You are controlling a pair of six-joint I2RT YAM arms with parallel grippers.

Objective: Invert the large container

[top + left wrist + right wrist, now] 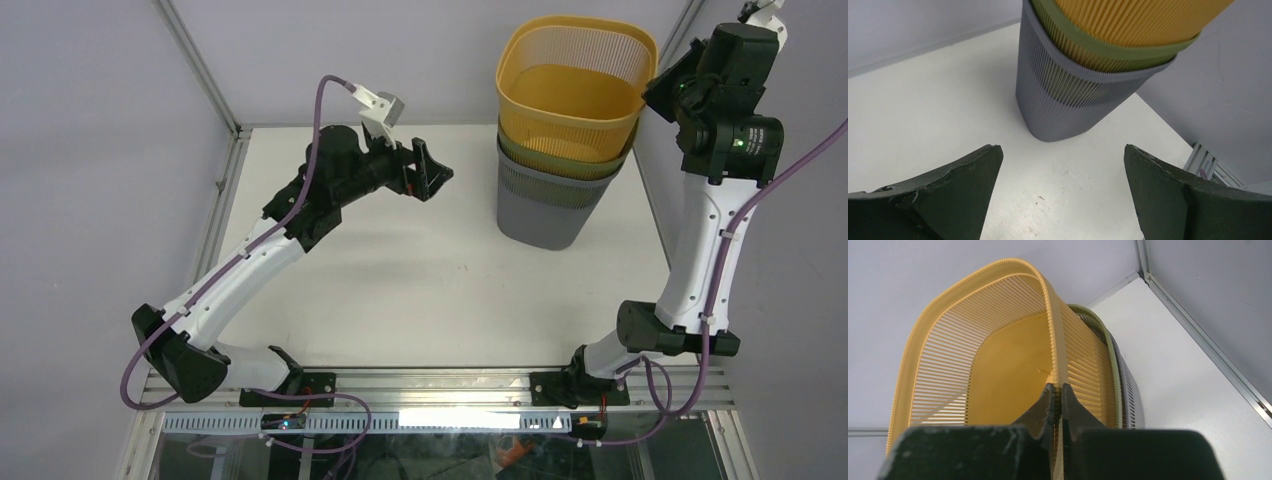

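Three slatted baskets stand nested upright at the back right of the table: a yellow one (pixel 575 85) innermost and raised, a green one (pixel 565 160) under it, a grey one (pixel 545 205) outermost on the table. My right gripper (pixel 655 88) is shut on the yellow basket's right rim (pixel 1058 365), one finger inside the wall and one outside. My left gripper (pixel 432 170) is open and empty, hovering left of the stack and pointed at it. In the left wrist view the grey basket (pixel 1068 100) stands ahead between my open fingers (pixel 958 190).
The white table (pixel 420 290) has a metal frame rail (pixel 225 190) along its left side and a rail along the right edge (pixel 1198 335). Grey walls close in behind and to both sides of the stack.
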